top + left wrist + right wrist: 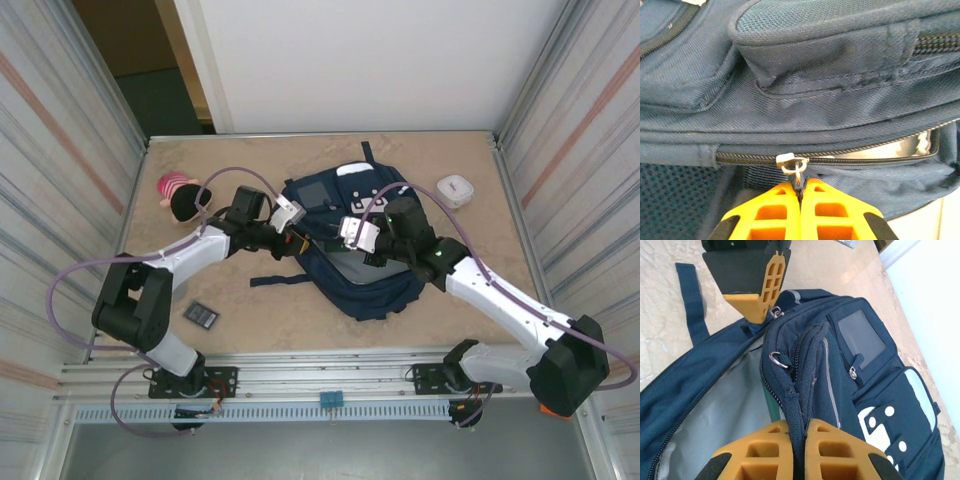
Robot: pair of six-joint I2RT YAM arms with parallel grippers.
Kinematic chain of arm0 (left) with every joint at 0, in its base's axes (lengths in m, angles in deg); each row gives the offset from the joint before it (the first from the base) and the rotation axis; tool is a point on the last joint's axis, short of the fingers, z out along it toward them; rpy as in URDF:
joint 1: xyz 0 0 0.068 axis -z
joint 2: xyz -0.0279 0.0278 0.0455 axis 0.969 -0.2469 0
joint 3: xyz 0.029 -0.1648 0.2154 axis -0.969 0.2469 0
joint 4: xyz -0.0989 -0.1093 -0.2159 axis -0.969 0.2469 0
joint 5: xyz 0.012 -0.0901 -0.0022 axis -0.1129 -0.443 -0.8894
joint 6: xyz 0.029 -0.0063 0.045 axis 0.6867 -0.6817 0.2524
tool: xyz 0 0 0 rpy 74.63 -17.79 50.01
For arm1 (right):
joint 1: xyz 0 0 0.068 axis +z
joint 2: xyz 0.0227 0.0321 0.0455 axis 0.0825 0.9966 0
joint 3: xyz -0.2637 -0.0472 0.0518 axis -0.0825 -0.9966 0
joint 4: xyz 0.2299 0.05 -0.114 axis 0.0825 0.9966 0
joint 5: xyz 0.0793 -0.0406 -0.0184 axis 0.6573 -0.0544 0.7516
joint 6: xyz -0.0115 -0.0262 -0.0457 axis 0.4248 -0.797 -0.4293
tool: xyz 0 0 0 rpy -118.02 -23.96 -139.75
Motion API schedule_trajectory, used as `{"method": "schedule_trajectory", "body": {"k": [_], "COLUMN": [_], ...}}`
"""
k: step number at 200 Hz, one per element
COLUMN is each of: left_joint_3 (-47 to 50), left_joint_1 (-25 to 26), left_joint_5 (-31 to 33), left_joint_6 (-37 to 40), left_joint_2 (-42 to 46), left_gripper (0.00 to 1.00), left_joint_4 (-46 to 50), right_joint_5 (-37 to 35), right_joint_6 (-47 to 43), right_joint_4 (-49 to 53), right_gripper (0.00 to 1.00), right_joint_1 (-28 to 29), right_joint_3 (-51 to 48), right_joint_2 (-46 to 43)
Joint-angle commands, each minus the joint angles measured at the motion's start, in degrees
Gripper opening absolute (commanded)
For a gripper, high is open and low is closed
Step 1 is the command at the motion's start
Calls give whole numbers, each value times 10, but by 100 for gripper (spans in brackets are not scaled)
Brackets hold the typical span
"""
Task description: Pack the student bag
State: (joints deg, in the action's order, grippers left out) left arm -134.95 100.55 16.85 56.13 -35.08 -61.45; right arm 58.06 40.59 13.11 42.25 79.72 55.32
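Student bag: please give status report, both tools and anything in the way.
Left tool shut on zipper pull. Right tool shut on student bag rim. Main compartment open, grey lining showing. Plush toy, white box lie apart.

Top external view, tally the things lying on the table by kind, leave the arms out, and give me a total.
Student bag: 1
Plush toy: 1
Small white case: 1
Flat dark gadget: 1
Total: 4
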Motion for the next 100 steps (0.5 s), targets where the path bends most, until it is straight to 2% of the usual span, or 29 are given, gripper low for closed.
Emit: {"method": "schedule_trajectory", "body": {"k": [1, 42, 72, 100], "left_joint_3": [-25, -21, -7, 14], "left_joint_1": [5, 6, 34, 84], "left_joint_5": [-59, -123, -114, -106], "left_joint_6": [-45, -132, -132, -151], "left_joint_2": [46, 50, 69, 93], "left_gripper": [0, 0, 0, 0], "left_joint_4": [37, 7, 19, 0], "right_joint_5": [-18, -47, -68, -63], "right_joint_6": [23, 34, 63, 73], "right_joint_4": [-49, -78, -101, -129], "right_gripper": [0, 0, 0, 0], "right_joint_1": [8, 21, 28, 32], "right_joint_3": [-9, -13, -7, -16], "right_joint_2": [17, 37, 48, 63]}}
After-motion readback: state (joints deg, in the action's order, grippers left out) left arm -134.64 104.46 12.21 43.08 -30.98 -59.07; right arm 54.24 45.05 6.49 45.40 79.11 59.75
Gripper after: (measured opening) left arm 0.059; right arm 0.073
